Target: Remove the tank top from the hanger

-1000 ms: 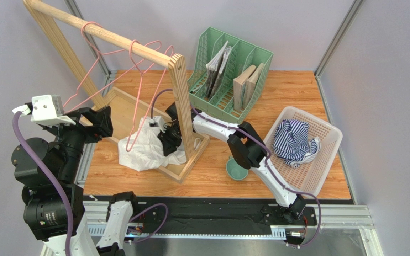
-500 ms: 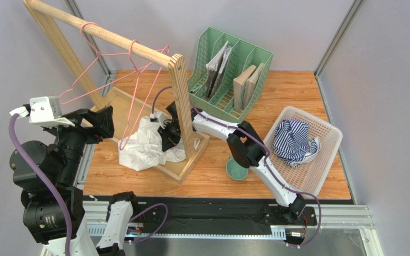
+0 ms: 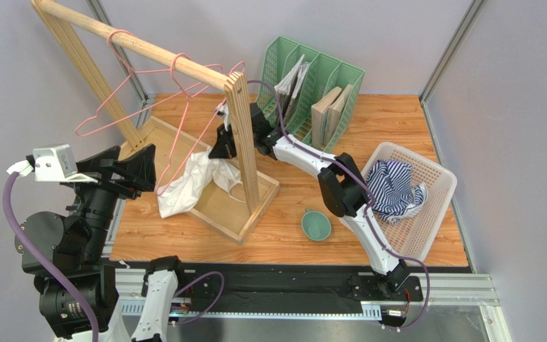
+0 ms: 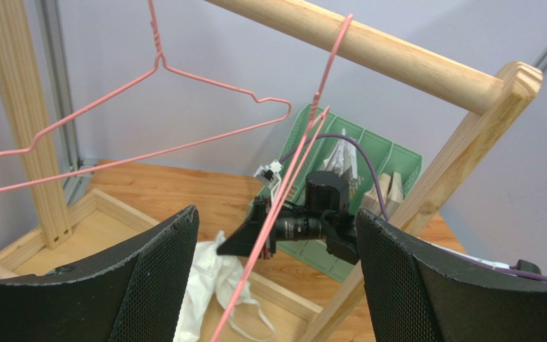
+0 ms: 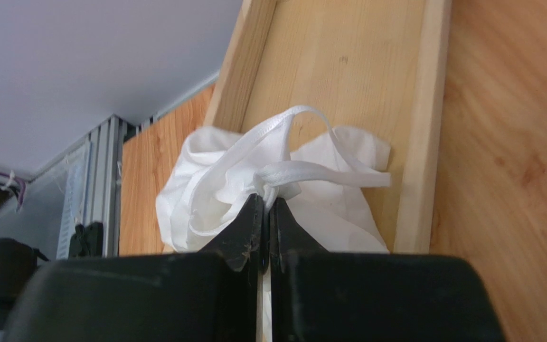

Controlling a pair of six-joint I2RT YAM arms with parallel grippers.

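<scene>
The white tank top (image 3: 189,182) hangs from my right gripper (image 3: 219,148), which is shut on its strap (image 5: 283,173) above the wooden rack's base (image 3: 223,214). Its lower end rests at the base's near left edge. A pink wire hanger (image 3: 196,140) hangs from the rail (image 3: 148,48) and slants down, its lower end overlapping the cloth. My left gripper (image 3: 139,168) is open and empty, left of the cloth. In the left wrist view the hanger (image 4: 283,206) crosses between my open fingers (image 4: 148,285), with the tank top (image 4: 205,274) beyond.
A second pink hanger (image 3: 116,107) hangs further left on the rail. The rack's upright post (image 3: 242,135) stands right next to my right gripper. A green file holder (image 3: 312,92), a green bowl (image 3: 316,225) and a white basket (image 3: 437,206) holding striped cloth lie to the right.
My right gripper has risen and moved back along the post, pulling the tank top up off the rack base. The hanger swung. My left arm shifted slightly.
</scene>
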